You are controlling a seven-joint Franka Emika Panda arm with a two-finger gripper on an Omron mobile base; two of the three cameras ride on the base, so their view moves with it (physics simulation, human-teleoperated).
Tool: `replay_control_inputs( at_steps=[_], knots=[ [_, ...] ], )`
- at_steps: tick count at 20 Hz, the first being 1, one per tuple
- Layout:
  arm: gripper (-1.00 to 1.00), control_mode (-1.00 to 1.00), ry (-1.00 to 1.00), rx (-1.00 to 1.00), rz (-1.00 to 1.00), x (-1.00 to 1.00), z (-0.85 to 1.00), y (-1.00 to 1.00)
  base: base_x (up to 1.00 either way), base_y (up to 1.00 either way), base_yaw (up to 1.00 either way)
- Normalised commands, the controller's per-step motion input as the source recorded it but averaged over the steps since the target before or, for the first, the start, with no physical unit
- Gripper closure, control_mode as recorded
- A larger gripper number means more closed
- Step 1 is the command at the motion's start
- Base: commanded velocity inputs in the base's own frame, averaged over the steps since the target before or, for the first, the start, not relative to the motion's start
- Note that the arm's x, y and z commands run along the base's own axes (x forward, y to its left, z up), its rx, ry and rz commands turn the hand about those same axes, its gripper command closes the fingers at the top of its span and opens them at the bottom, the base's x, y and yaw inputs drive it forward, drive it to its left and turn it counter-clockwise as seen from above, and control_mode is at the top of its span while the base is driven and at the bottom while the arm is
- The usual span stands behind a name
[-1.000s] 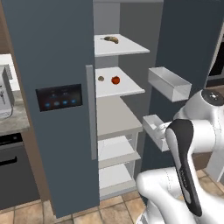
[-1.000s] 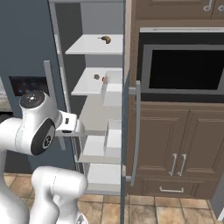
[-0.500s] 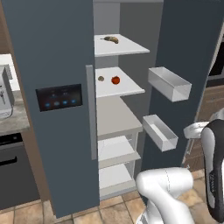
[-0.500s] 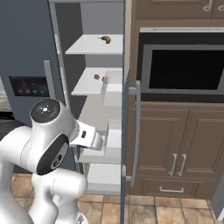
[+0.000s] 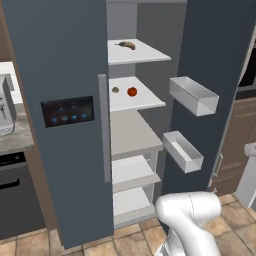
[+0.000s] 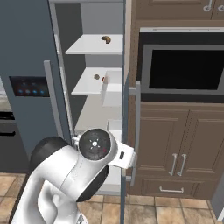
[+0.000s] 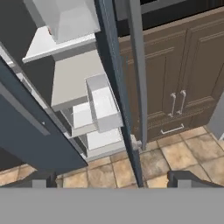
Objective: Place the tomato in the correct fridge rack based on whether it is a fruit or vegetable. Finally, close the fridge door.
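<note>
Claw low by the open fridge door

The gripper [image 7: 109, 179] has its two tips wide apart, holding nothing, near the fridge door [image 7: 114, 87] edge. Farther in, the tomato [image 5: 132, 91] sits on the fridge rack [image 5: 145, 101], beside a small brown lump [image 5: 115, 90].

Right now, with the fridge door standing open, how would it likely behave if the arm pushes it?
The fridge door is a tall rigid panel, so it would probably swing as one piece rather than flex. Its white bins look empty, so little should rattle. The gripper sits open near the door's edge; a push there, far from the hinge, likely needs little force.
</note>
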Motion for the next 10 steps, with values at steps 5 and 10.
replay_control_inputs(
  at_steps=[5,10],
  knots=[
    [-1.0,-1.0,-0.11,0.13,0.0,0.28,-0.02,-0.57,0.0,0.0,0.0],
    [-1.0,-1.0,-0.04,0.17,0.0,0.34,0.0,-0.54,0.0,0.0,0.0]
  ],
)
